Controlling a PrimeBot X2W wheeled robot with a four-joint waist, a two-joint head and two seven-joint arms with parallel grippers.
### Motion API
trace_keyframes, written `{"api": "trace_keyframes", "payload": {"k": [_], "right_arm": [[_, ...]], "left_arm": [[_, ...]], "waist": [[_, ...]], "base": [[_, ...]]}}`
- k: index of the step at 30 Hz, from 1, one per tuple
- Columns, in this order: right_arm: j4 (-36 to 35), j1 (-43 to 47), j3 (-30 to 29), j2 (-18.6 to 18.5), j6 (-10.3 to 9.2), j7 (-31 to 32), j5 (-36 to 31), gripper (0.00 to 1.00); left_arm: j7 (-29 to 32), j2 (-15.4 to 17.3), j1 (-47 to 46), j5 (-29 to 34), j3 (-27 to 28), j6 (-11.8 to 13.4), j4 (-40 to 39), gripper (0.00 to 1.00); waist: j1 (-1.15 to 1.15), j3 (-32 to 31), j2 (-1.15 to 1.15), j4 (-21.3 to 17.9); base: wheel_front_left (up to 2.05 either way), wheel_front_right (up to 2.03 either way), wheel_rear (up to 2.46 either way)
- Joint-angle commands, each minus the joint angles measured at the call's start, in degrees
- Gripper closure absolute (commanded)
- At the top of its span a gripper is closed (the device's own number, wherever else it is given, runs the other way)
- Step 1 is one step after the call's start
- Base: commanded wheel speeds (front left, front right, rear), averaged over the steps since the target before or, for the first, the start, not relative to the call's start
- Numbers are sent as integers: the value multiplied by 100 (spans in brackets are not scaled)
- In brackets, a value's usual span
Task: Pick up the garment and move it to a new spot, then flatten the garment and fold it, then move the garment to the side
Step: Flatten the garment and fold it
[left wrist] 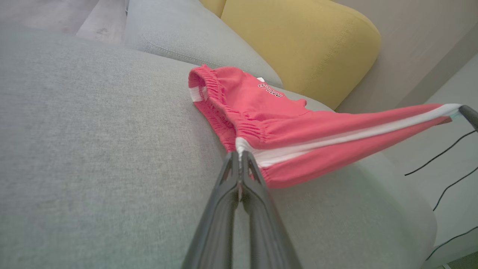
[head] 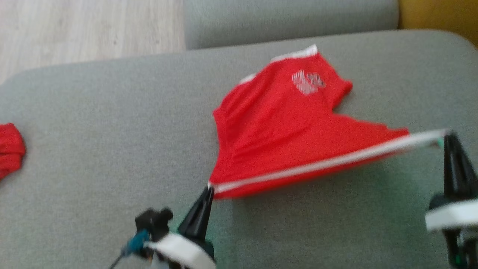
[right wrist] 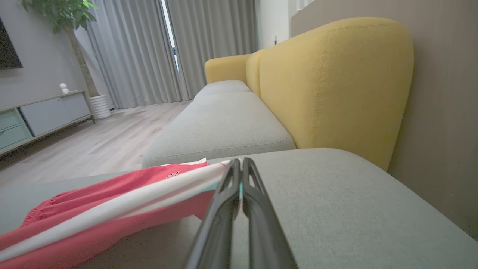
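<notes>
The red garment (head: 283,127) is stretched taut along its white-striped edge between the left claw (head: 210,189), clamped on one corner, and the right claw (head: 448,136), clamped on the other, its far part resting on the grey cushion (head: 93,157) beyond both claws, a second red cloth (head: 9,149) well off to the left claw's left.

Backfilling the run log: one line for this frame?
left gripper: shut on garment | right gripper: shut on garment | garment: striped edge taut between grippers, rest on grey cushion | fold: not yet
</notes>
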Motion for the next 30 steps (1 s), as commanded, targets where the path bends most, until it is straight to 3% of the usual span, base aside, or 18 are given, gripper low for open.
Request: {"api": "trace_keyframes", "payload": {"k": [1, 8, 12, 17, 22, 30], "right_arm": [[-344, 52, -98, -84, -5, 44, 7, 100], [-1530, 1461, -435, 497, -5, 386, -298, 100], [-1847, 1597, -432, 546, -5, 566, -403, 100], [-1819, 1181, -476, 492, -5, 657, -492, 100], [-1315, 128, -356, 231, -5, 779, -409, 100], [305, -1869, 224, -191, -5, 614, -398, 100]], "left_arm": [[-19, 233, 1, -19, 188, 137, -220, 100], [389, 754, 1138, -49, 40, 805, -1695, 100], [657, 931, 1248, -1, -36, 985, -2275, 100], [781, 851, 905, 90, -31, 1039, -2478, 100], [938, 440, 50, -49, 133, 907, -2338, 100], [990, -72, -1241, -325, 575, 741, -1333, 100]], "waist": [[3, -165, 0, 42], [3, -406, 0, 168], [3, -361, 0, 249], [3, -144, 0, 322], [3, 426, 0, 445], [3, 1093, 0, 646]], "base": [[0, 0, 0], [0, 0, 0], [0, 0, 0], [0, 0, 0], [0, 0, 0], [0, 0, 0]]}}
